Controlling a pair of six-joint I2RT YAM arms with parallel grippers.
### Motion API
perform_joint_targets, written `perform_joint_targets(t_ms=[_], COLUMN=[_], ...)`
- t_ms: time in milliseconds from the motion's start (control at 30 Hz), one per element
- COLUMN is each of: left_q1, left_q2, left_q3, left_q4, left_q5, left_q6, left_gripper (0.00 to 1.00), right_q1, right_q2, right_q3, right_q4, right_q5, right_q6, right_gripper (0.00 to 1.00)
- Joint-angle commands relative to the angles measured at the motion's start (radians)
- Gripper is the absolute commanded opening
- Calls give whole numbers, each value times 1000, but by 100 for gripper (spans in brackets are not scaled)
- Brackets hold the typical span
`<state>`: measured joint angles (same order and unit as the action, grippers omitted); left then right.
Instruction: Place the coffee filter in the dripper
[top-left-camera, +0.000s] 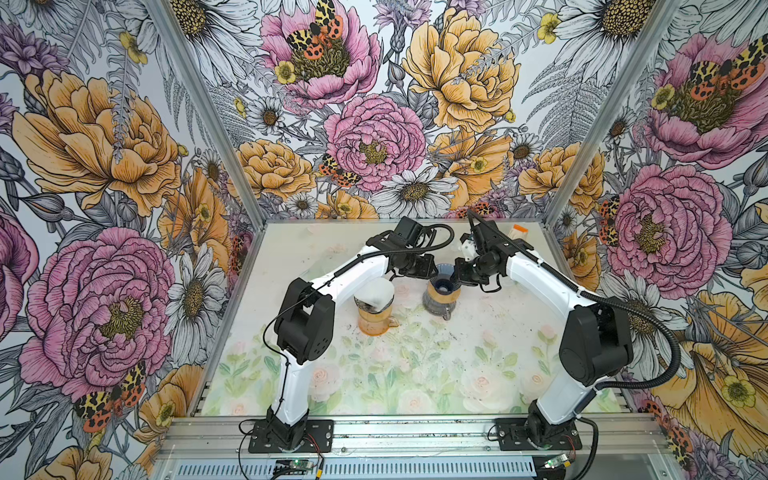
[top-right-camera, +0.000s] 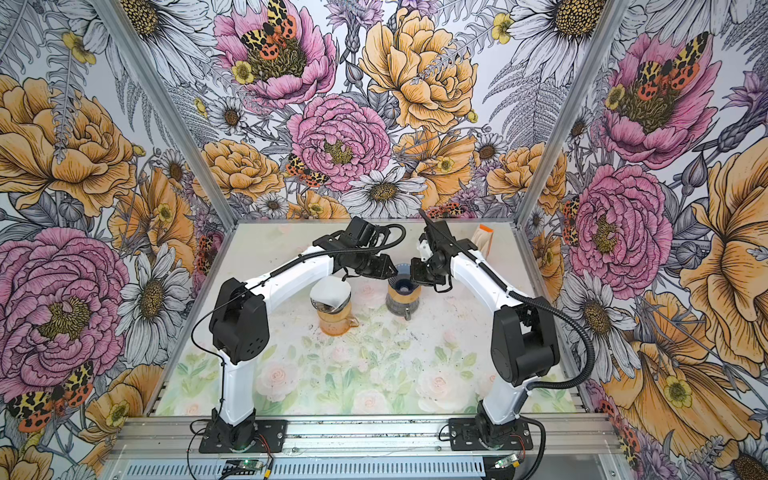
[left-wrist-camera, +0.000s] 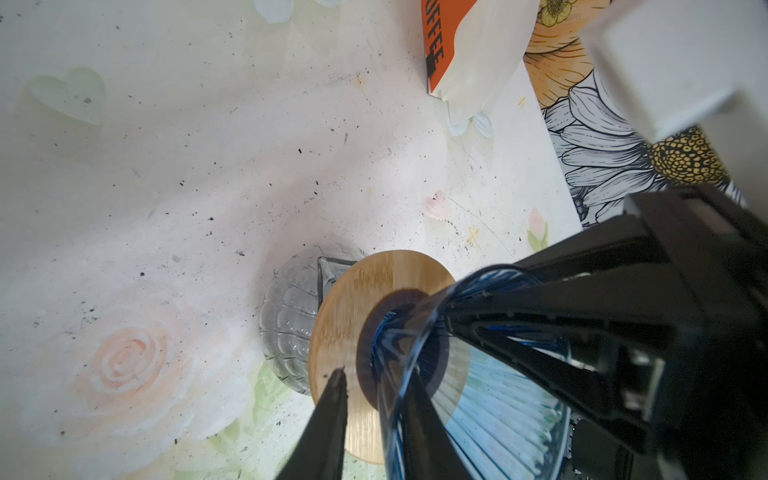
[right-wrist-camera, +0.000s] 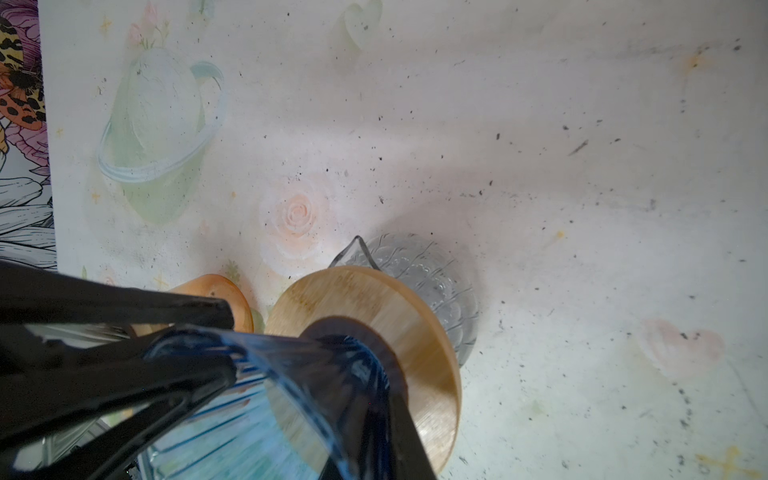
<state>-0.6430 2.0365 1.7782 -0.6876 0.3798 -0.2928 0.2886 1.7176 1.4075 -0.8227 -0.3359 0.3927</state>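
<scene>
left hand (top-left-camera: 432, 272) and right hand (top-left-camera: 456, 271) both pinching rim of blue glass dripper (top-left-camera: 444, 284), sitting on clear carafe (top-left-camera: 437, 306). white coffee filter (top-left-camera: 376, 296) resting atop amber jug (top-left-camera: 373, 323) nearby. seemingly steadying dripper; next calling for left hand releasing, lifting filter gently by edge.

dripper (top-left-camera: 443, 284): blue ribbed glass, upright (wooden collar (top-left-camera: 441, 296)) | filter (top-left-camera: 375, 294): white, atop orange jug (top-left-camera: 376, 323)

Dripper (left-wrist-camera: 509, 419) glossy blue glass, perhaps plastic; collar (left-wrist-camera: 349, 316) matt wood.
</scene>
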Motion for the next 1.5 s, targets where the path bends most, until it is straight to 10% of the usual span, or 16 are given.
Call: perform_joint_targets(t_ms=[0,867,1467], left_q1=[26,14,19], left_q2=[26,-78,-352], left_q3=[-24,80,-86], left_q4=[-69,-69,-49], left_q5=[-31,-55,-247], left_q6=[8,23,92], left_gripper=[26,54,88], right_q1=[-11,-11,-65], right_q2=[27,-86,-250], right_q3=[21,126,76], right_q4=[-38,-49,-19], right_q5=[24,44,439], right_q6=[5,3,-56], right_gripper=[13,35,32])
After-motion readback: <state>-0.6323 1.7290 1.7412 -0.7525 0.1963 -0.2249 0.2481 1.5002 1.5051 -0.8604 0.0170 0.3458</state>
